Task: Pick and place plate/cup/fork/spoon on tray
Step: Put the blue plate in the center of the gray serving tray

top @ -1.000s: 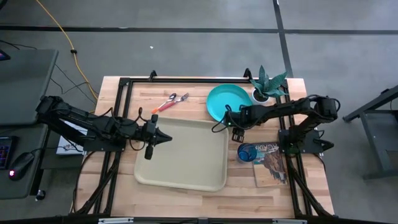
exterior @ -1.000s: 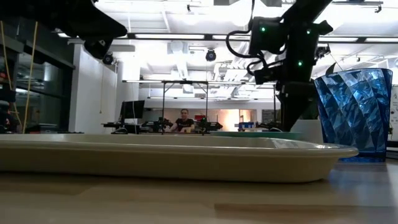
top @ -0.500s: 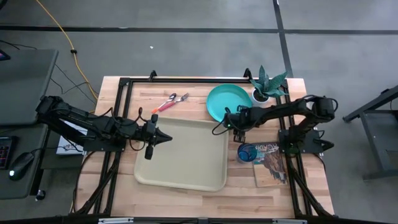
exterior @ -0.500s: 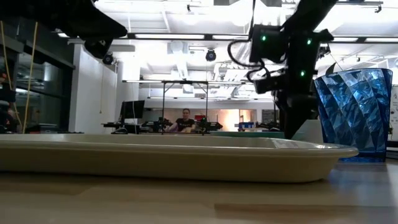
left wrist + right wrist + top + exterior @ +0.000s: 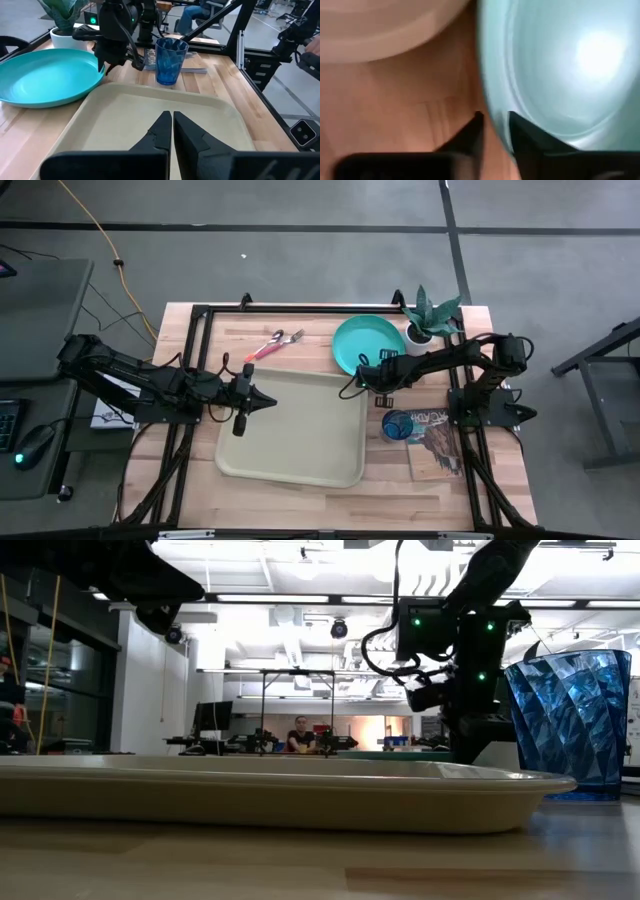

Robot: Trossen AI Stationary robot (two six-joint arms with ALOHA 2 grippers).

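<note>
The plate (image 5: 366, 342) sits on the table (image 5: 300, 325), just past the tray's (image 5: 300, 430) far right corner.
The right claw (image 5: 492, 129) is low at the plate's near edge, its two fingers a little apart with the rim between them. The left claw (image 5: 172, 118) hangs over the tray with its fingers together. The blue cup (image 5: 397, 425) stands on the table, just right of the tray.

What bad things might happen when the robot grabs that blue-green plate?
The right hand straddles only the thin rim of the plate, fingers not yet closed, so such a small pinch might slip or tilt the plate when lifted. The plate lies close to the potted plant, so a swing may bump it. The cup stands just beside the tray, near the arm's path, and might get knocked.
</note>
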